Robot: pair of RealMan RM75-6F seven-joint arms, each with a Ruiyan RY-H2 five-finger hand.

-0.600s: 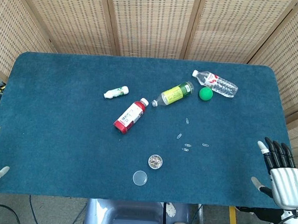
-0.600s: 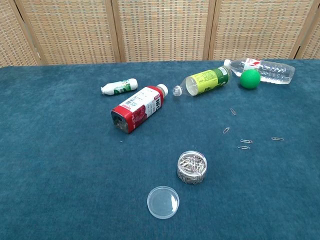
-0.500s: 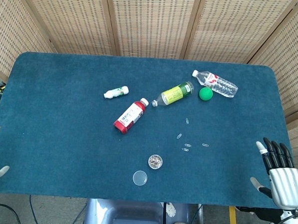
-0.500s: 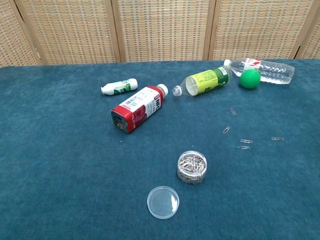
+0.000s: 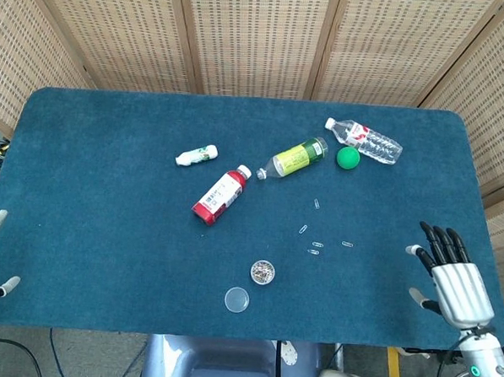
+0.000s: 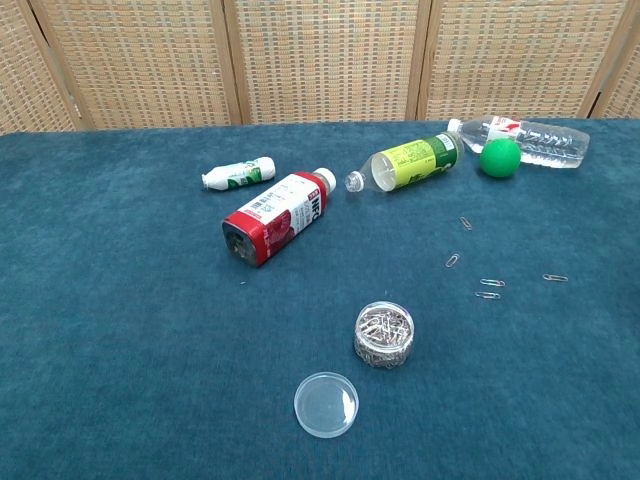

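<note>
walls: woven rattan screen panels [image 5: 251, 36], wooden frames | table [image 5: 106, 231]: blue carpet-like top | light: even

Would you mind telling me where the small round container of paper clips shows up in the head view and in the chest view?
Head view: the paper clip container sits low, just right of centre, on the blue table.
Chest view: the container lies below the middle, slightly right of centre.
Shared landmark: the clear round lid lies on the cloth just below and left of it in both views.
</note>
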